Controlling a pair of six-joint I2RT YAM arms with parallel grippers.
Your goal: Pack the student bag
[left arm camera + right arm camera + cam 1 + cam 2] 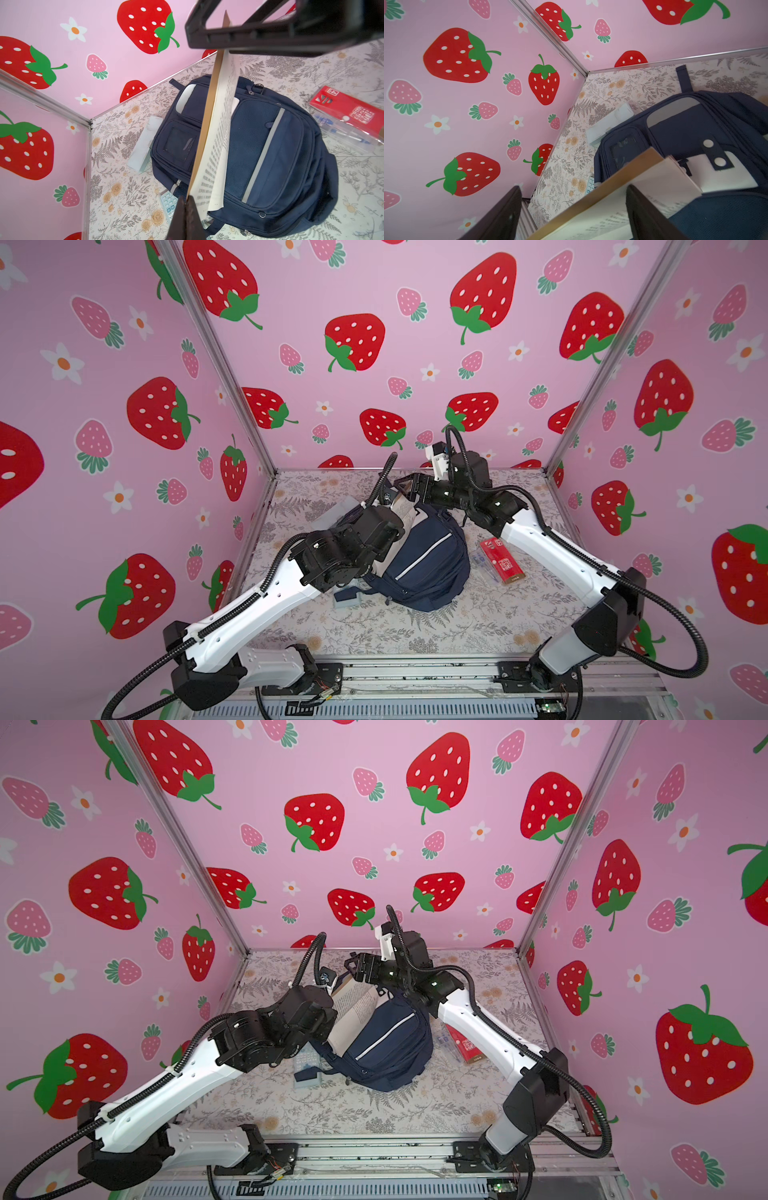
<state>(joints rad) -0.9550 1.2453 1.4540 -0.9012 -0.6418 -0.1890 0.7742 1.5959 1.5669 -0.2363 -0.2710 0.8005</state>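
Note:
The student bag [428, 568] [386, 1052] is navy with silver stripes and lies flat mid-table, also seen in both wrist views [280, 145] [685, 124]. An open book [353, 1011] [218, 124] with a tan cover and printed pages stands tilted over the bag's upper end. My left gripper [187, 199] is shut on the book's lower edge. My right gripper [409, 487] [357, 965] [573, 187] is open at the book's upper edge. The tan cover [602, 207] passes between its spread fingers, and one finger lies against the page.
A red packet with pens [500, 560] [349, 112] lies right of the bag. A pale calculator [307, 1065] [169, 203] sits at the bag's left lower corner. A white box [143, 143] [608, 124] lies beside the bag's far left side. Pink walls stand close behind.

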